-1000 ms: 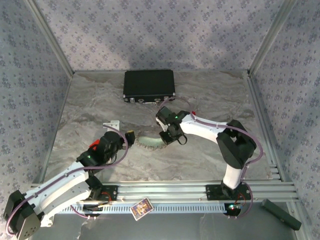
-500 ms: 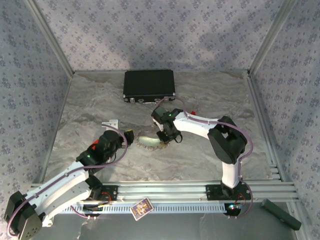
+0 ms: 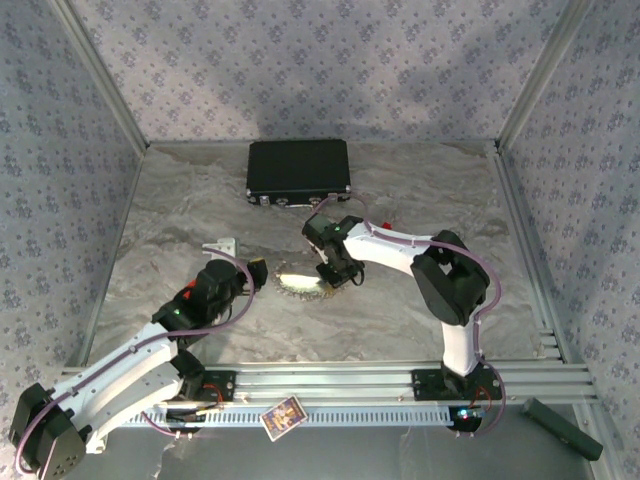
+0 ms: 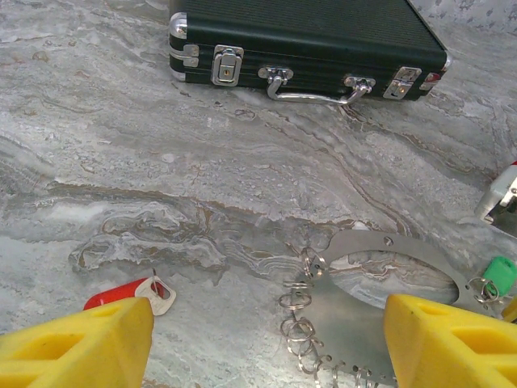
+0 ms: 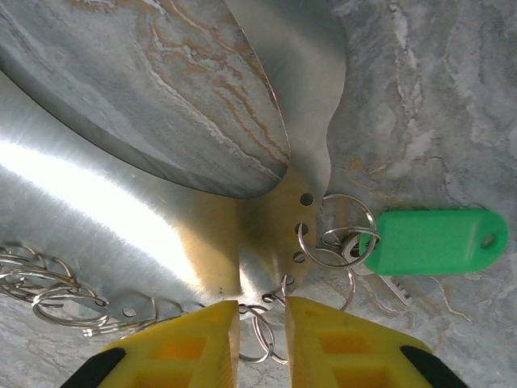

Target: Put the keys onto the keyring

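A: Top external: where's the flat silvery beaded keyring [image 3: 297, 283]?
B: Mid-table; right gripper [image 3: 333, 276] at its 3 o'clock, jaws indistinct.
A: Left wrist?
B: There the left gripper [image 4: 268, 317] gapes wide; green plastic-headed key [image 4: 499, 275] cropped at 3 o'clock.
A: Right wrist?
B: Jaws nearly together around a wire loop [image 5: 260, 330]; grip untellable.

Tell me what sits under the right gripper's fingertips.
The keyring, at its plate edge, with one small split ring lying in the narrow gap between the right gripper's yellow fingers. Whether it is pinched is unclear, as the fingers cover whatever lies beneath them. A green key hangs alongside.
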Motion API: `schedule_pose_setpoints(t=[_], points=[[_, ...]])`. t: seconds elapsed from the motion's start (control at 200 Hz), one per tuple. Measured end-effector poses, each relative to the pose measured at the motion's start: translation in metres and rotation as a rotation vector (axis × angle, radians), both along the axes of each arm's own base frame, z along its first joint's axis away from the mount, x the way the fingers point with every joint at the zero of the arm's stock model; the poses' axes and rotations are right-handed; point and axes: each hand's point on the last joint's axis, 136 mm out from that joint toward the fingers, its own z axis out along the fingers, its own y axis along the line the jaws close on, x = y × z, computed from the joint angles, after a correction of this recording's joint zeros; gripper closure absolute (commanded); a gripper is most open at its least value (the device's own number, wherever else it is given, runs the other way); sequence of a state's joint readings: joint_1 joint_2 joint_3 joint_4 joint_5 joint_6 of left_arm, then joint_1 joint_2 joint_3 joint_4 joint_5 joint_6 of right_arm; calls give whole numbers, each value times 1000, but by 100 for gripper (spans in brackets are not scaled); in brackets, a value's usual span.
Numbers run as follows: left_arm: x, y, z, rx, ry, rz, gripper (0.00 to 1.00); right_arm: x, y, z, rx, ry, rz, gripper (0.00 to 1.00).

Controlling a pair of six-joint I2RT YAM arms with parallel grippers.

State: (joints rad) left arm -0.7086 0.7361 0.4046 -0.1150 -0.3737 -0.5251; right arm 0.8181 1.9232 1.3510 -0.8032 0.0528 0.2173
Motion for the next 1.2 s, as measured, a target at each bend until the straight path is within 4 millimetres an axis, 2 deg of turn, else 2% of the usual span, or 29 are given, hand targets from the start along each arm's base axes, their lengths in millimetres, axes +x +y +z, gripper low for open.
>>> schedule_pose_setpoints(t=[0.215,0.465,0.67,1.199], points=[[0,0,0,0,1,1,26,1,-3,2,13,-1,-14,76],[0,0,-1,1,2,1,26,-3,-20,0,53,16,-59,77],[0,-1,-3,4,11,-5,26,-8,-15,-2,100,33,-69,80],[1,-1,-6,10,21,-1,26,-2,-11,-2,117,15,-75,87]])
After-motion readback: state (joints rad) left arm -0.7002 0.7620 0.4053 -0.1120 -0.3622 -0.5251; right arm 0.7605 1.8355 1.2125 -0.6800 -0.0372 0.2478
